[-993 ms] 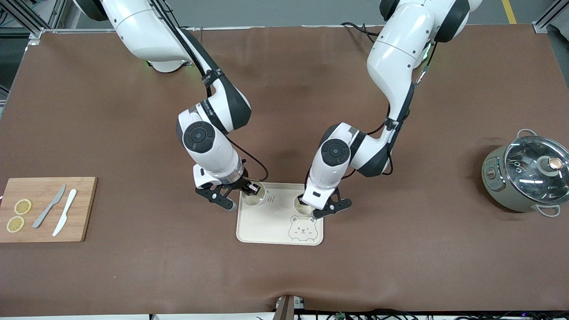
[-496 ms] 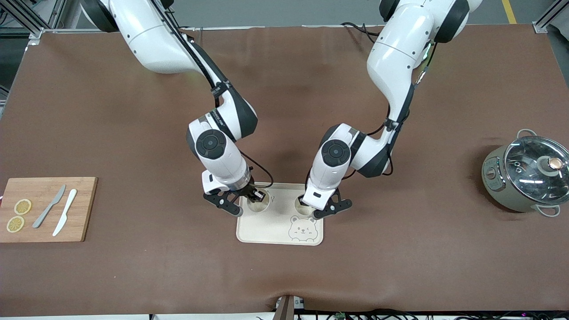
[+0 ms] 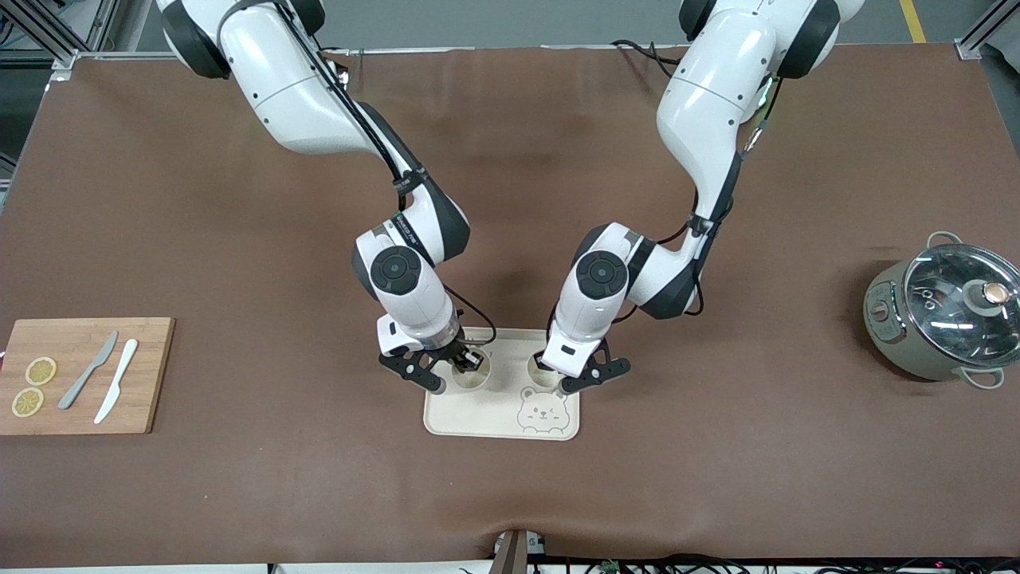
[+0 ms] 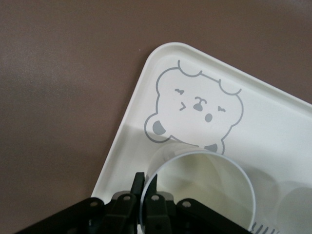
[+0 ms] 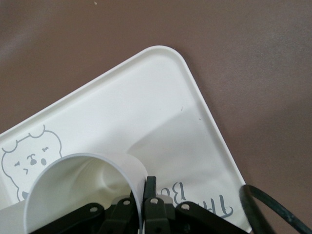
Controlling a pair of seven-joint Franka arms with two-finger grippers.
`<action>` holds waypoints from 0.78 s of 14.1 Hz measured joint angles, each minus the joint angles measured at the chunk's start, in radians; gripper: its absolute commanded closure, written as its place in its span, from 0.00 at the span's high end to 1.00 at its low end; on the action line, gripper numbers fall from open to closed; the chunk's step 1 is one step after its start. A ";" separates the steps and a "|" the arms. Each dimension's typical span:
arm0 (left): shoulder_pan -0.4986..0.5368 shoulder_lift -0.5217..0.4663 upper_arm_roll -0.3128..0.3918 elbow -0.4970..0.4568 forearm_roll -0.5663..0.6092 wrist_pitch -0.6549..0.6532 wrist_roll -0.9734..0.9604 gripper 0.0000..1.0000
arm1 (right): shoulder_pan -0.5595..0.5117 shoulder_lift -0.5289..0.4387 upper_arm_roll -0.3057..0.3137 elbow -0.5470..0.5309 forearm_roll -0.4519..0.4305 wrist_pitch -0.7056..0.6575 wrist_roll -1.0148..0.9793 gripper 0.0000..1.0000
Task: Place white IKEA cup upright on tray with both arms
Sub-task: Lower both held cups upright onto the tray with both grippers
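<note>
- i am holding my right gripper [image 3: 460, 368] over the tray [image 3: 486, 414], at the part of it toward the right arm's end of the table; my fingers [image 5: 150, 191] are pinching the rim of a white cup [image 3: 470, 375], one inside the wall and one outside
- that cup is looking glossy and off-white, thin-walled and round-mouthed, with its open mouth facing up; it is standing upright over the tray's floor, though i cannot tell whether its base is touching
- in the right wrist view the cup [image 5: 83, 190] is showing a pale, empty inside, with grey script lettering [image 5: 204, 202] on the tray floor just beside it
- i am holding my left gripper [image 3: 567, 375] over the tray toward the left arm's end; its fingers [image 4: 138, 187] are clamped on the rim of a second white cup [image 3: 542, 371], the same glossy off-white, also mouth-up
- in the left wrist view this second cup [image 4: 204, 185] is sitting just beside the grey bear face [image 4: 195, 109] printed on the tray floor
- the tray is cream, rectangular with rounded corners and a raised rim, lying flat on the brown table [image 3: 239, 239]; both cups are side by side on the part of it farther from the front camera, with the bear face [image 3: 542, 410] nearer
</note>
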State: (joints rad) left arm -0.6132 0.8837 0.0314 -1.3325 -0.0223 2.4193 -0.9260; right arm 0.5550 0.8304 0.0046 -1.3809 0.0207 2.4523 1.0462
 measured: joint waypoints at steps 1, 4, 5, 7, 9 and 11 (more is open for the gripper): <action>0.000 0.000 0.000 0.000 0.000 0.000 0.000 0.00 | 0.000 0.003 0.000 0.000 -0.002 0.006 0.001 0.00; -0.001 0.001 0.000 0.000 0.000 0.001 0.000 0.73 | 0.001 0.019 0.000 0.000 -0.005 0.032 0.001 0.00; -0.002 0.002 0.000 0.000 0.003 0.004 0.000 0.73 | 0.002 0.023 0.000 0.000 -0.005 0.037 0.002 0.00; -0.003 0.006 0.000 0.000 0.008 0.013 0.000 0.73 | 0.003 0.029 0.000 0.000 -0.005 0.041 0.006 0.00; -0.004 0.008 0.000 0.000 0.009 0.015 0.000 0.73 | 0.005 0.033 -0.001 0.000 -0.006 0.048 0.007 0.00; -0.005 0.009 0.000 0.000 0.009 0.016 0.000 0.73 | 0.012 0.038 -0.011 0.000 -0.006 0.050 0.007 0.00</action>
State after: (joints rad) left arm -0.6186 0.8923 0.0319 -1.3325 -0.0132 2.4350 -0.9259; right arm 0.5673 0.8681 -0.0061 -1.3805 0.0149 2.5027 1.0535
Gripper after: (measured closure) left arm 0.269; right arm 0.965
